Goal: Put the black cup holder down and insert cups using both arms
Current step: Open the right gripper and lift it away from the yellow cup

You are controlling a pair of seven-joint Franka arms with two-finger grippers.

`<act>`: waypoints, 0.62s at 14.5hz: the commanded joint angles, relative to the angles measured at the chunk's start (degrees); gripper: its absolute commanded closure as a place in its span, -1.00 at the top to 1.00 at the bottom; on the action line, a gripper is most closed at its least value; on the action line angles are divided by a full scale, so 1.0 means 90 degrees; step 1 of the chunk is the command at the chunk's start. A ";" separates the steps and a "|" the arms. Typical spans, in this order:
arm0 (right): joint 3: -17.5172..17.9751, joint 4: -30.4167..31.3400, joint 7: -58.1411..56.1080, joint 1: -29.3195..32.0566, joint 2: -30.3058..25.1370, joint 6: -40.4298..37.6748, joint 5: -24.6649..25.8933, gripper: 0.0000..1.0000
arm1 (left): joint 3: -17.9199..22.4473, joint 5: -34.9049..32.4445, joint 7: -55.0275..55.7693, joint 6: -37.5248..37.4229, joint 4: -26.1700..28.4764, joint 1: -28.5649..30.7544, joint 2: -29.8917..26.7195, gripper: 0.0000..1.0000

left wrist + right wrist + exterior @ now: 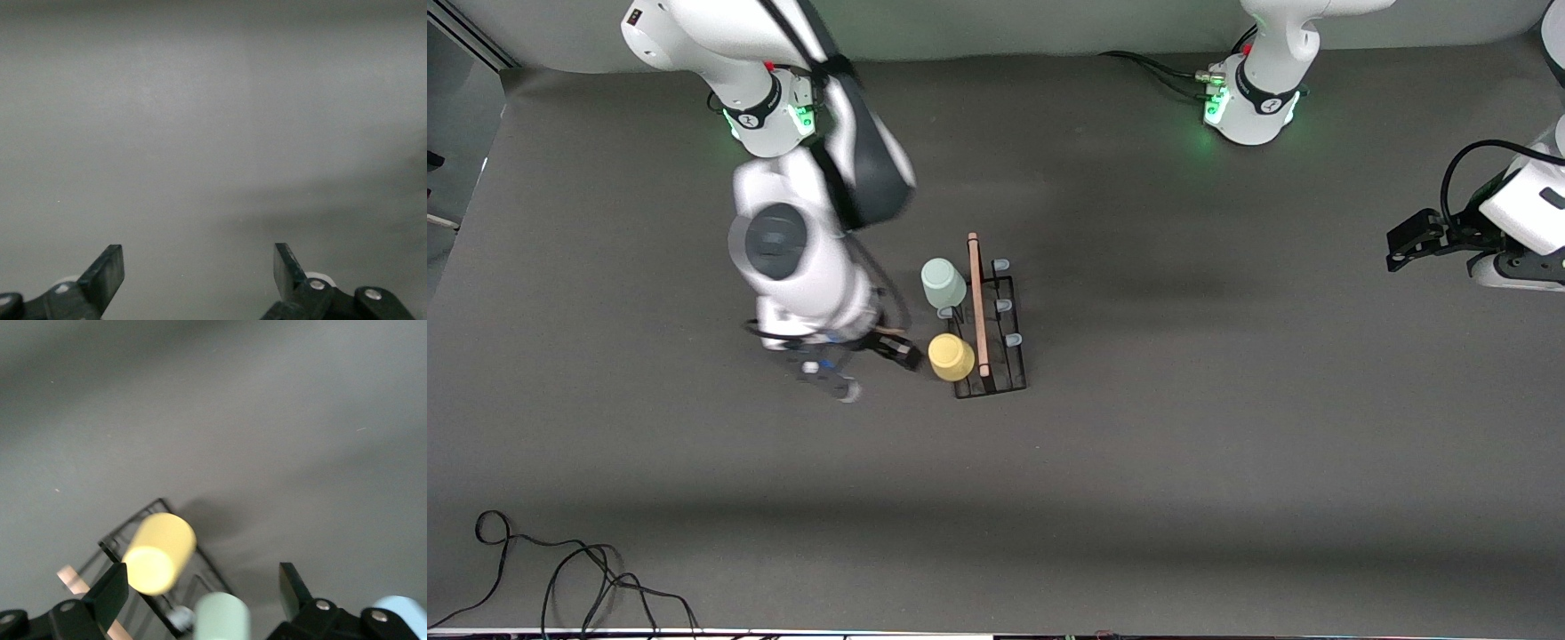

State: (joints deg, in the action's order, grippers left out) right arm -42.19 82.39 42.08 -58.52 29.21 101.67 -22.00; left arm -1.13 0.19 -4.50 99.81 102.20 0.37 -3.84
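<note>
Table (pixel 1227 462) first: a wide grey cloth-covered surface, with the black cup holder (pixel 1009 378) standing near its middle, well clear of every edge, its wooden handle (pixel 978 302) running along the top. Rack placement therefore looked done.

Right arm (pixel 800 258) reached from its base at the table's top edge down to the rack's side. The right gripper (pixel 845 369) hung just beside the yellow cup (pixel 951 356), on the side toward the right arm's end of the table, its fingers spread wide and holding nothing; the right wrist view showed the yellow cup (pixel 159 553) sitting between and ahead of the 2 open fingers, not touching either. The left arm waited over the table's edge at its own end, the left gripper (pixel 1405 244) likewise fully open and empty (its wrist view showed only bare cloth past the fingertips (pixel 107 270)).

Cups came last in size. The yellow cup sat on the prong at the rack's end nearer the front camera; the pale green cup (pixel 943 283) sat on a prong 2 places farther from that camera, same side of the handle. A light blue cup (pixel 400 613) showed only at the corner of the right wrist view, and where it lay I could not tell.

Judging by this, 2 cups looked seated, 1 cup remained, and 3 pale-tipped prongs (pixel 1002 305) toward the left arm's end stood bare.
</note>
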 commanded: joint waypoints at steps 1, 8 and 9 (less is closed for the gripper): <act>-0.0574 0.0006 -0.1087 0.0048 -0.0705 -0.1010 0.0091 1.00 | -0.0002 -0.0148 0.0110 0.0033 -0.0115 -0.0051 0.0066 1.00; -0.1640 -0.0063 -0.3589 -0.0021 -0.1663 -0.2029 0.1446 1.00 | -0.0002 -0.0158 -0.0076 -0.0191 -0.0417 -0.0041 0.0153 1.00; -0.1641 -0.0043 -0.3678 0.0018 -0.1692 -0.2029 0.1506 1.00 | -0.0002 -0.0158 -0.0086 -0.0269 -0.0485 -0.0041 0.0192 1.00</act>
State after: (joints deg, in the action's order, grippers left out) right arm -57.07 81.69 12.22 -57.84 14.81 83.95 -11.41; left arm -1.15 -0.29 -4.72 99.52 100.85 0.37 -3.61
